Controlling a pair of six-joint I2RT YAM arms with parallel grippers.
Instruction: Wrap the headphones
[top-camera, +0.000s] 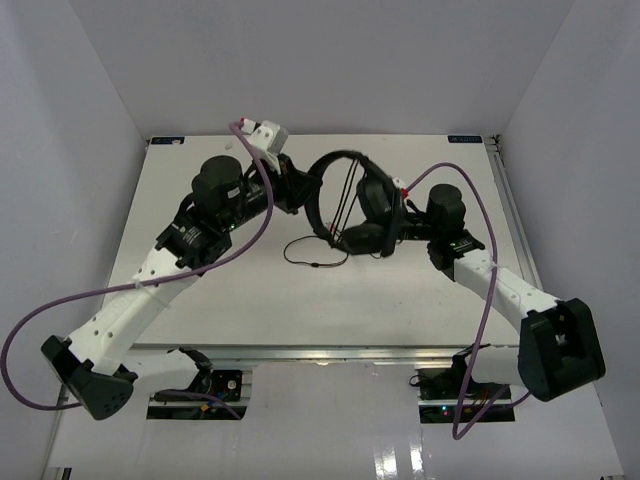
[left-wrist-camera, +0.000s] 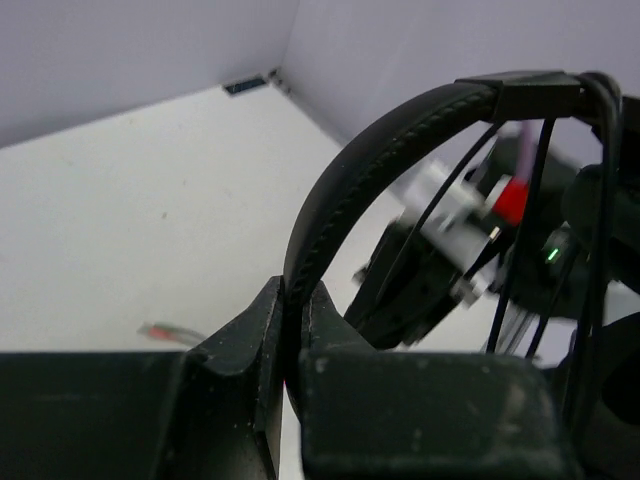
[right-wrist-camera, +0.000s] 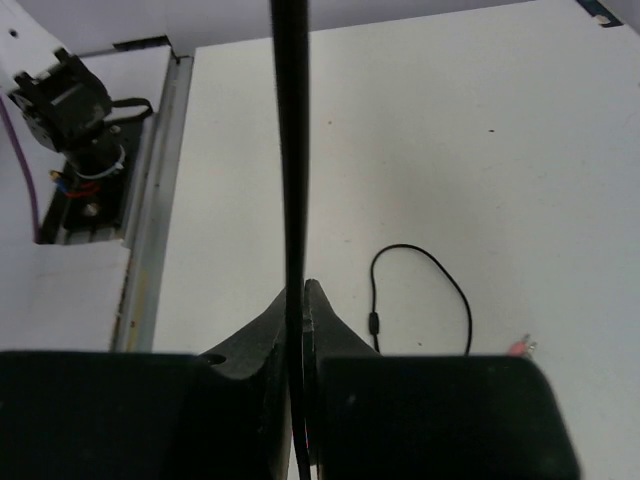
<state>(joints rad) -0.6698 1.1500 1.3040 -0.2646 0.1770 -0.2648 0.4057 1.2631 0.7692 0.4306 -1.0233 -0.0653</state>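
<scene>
We see the left gripper (left-wrist-camera: 293, 320) pinched shut on the headband of the headphones (left-wrist-camera: 345, 175), which hang between both tools. The right gripper (right-wrist-camera: 297, 315) is clamped tight on one of their thin frame wires.

No text, brand or number can be read. Two small dark labels (top-camera: 165, 141) at the far corners of the white table (top-camera: 250, 300) are too small to make out.

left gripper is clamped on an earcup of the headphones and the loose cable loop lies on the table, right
Not quite. The left gripper is clamped on the headband, not on an earcup; the left wrist view shows the padded band running between its fingers. The rest holds: the loose cable loop does lie on the table.
</scene>
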